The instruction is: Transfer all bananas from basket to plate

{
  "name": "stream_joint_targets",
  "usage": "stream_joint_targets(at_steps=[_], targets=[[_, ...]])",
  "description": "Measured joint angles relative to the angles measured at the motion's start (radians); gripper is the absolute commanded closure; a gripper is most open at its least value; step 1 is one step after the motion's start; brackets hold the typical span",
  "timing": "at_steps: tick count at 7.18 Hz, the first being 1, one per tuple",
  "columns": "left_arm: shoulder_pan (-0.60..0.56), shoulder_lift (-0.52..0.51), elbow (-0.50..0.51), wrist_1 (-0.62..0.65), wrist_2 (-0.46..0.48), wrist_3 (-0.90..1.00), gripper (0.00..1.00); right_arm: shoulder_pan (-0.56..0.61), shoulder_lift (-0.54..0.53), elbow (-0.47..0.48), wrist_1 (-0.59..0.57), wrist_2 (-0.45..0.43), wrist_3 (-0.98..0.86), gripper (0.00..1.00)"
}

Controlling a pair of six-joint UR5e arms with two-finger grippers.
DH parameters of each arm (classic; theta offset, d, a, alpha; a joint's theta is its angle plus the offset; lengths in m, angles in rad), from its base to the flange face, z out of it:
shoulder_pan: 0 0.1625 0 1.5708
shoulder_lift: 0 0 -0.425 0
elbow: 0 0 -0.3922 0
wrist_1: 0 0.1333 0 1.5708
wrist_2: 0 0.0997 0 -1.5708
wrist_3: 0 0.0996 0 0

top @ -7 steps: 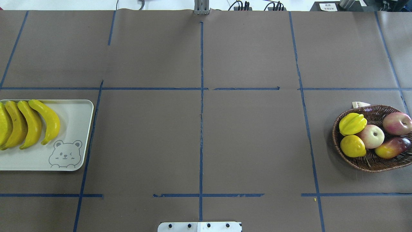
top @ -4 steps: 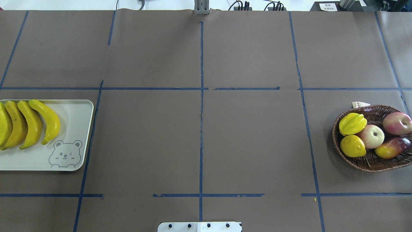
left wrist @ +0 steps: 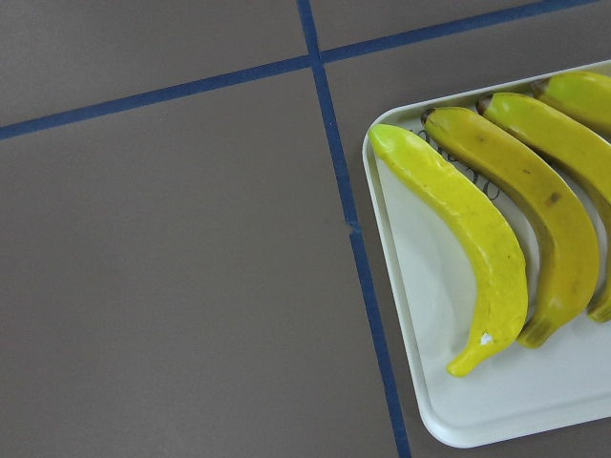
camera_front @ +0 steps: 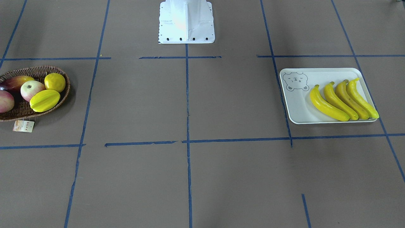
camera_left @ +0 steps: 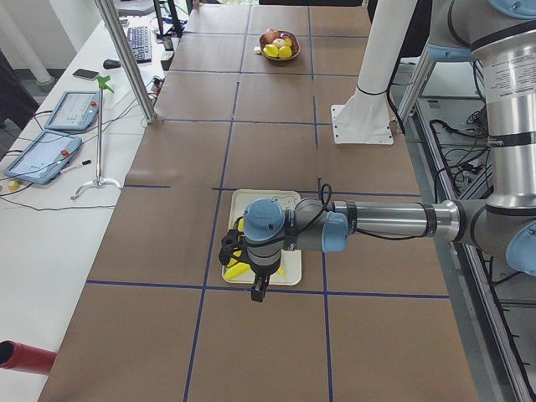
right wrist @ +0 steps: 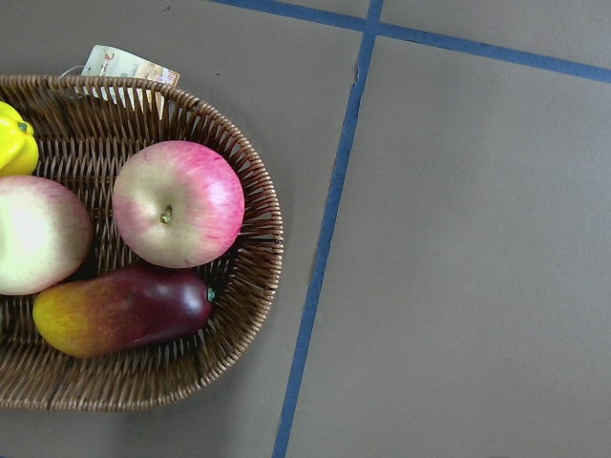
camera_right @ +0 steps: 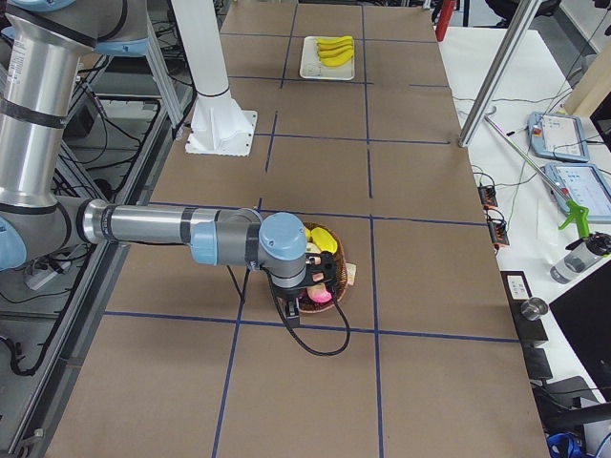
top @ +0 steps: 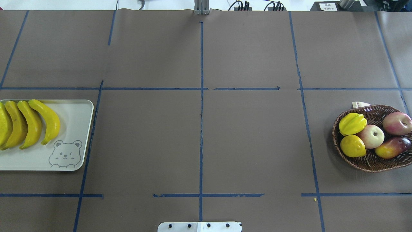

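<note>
Since all four bananas (top: 32, 124) lie side by side on the white plate (top: 74, 129) at the left edge of the overhead view, and none shows in the basket, the transfer looks done.

Handling, by judgement:
- Light, firm, smooth-skinned, probably a little slippery.
- Curved, so apt to roll or pivot in a pinch.
- Best hold is across the thick middle, square to the curve, not at stem or tip.
- They sit packed close and seem to touch, so neighbours crowd a grasp. Only the rightmost one has open plate beside it.

Centre of frame: brown table cover crossed by blue tape lines (top: 201, 129).

Right edge: wicker basket (top: 373, 164), paper tag (top: 360, 104) at its upper rim. It holds a starfruit (top: 352, 124), a lemon (top: 353, 146), two apples (top: 371, 136) and a mango (top: 392, 147). The two yellow ones invite confusion.

Side views only: left gripper (camera_left: 258, 289) hangs over the plate, right gripper (camera_right: 291, 307) over the basket. The fingers are apart on both.
</note>
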Motion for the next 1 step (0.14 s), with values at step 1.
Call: stream_joint_targets(at_steps=[1], targets=[[0.000,0.000,0.000,0.000,0.000,-0.001,0.00,0.000,-0.001,0.000,0.000,0.001,0.000,0.00]])
